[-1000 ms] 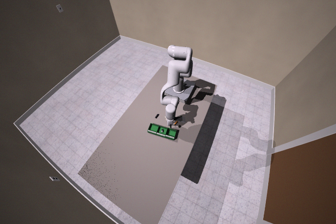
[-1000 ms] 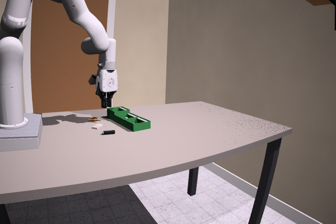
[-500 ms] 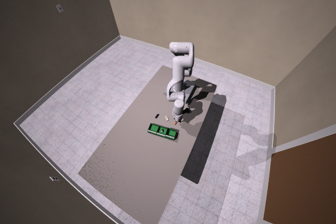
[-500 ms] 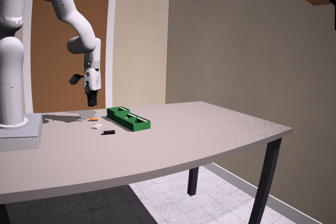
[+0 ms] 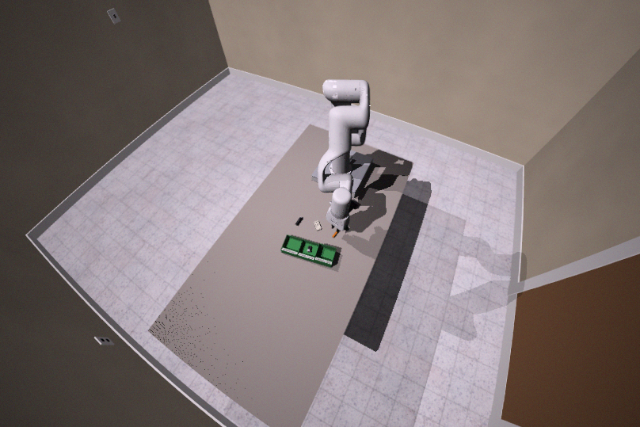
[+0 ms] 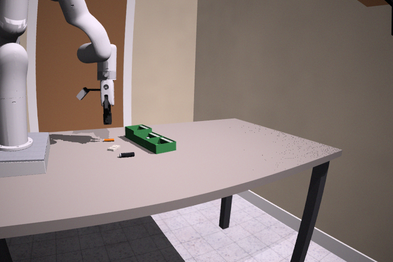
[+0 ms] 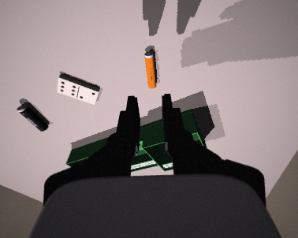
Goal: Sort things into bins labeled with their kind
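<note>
My gripper (image 7: 150,107) hangs above the table with its fingers a little apart and nothing between them. It also shows in the side view (image 6: 107,119), above and just left of the far end of the green three-bin tray (image 6: 150,138). In the wrist view the tray (image 7: 148,138) lies under and behind the fingers. An orange cylinder with a grey tip (image 7: 150,71) lies on the table just ahead of the fingertips. A white domino (image 7: 78,89) lies to its left. A black cylinder (image 7: 32,117) lies further left. A small dark thing (image 5: 310,247) sits in the middle bin.
The robot base (image 6: 19,154) stands on a grey block at the table's left end. The tray's white labels (image 7: 144,165) are partly hidden by my fingers and not readable. The table edge runs along the right of the tray in the overhead view.
</note>
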Robot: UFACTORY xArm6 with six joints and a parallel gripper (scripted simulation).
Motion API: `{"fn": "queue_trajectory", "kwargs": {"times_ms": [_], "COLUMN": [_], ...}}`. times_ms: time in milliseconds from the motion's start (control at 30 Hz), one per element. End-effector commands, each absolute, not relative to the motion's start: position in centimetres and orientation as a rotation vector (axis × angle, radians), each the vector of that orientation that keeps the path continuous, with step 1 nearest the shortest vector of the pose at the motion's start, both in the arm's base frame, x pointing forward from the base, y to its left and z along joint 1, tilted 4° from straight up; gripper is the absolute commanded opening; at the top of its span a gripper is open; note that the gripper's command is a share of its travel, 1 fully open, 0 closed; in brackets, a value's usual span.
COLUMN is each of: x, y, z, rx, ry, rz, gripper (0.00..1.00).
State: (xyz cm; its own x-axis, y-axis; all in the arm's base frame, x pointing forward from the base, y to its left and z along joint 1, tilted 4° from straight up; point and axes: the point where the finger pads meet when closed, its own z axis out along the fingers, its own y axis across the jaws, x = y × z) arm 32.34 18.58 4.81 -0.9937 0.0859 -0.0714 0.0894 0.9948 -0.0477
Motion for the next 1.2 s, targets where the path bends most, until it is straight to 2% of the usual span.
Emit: {"fn": "queue_trajectory", "kwargs": {"times_ms": [0,1000,1167], "x": [32.5,32.5,32.6], "y": [18.6,18.6,18.5], "z": [4.9,4.9,2.9], "rx": [0.079,0.079,0.079], "ry": [3.081,3.081,3.081], "rz": [-0.055,-0.055,-0.055], "gripper": [0.23,0.23,0.23]}}
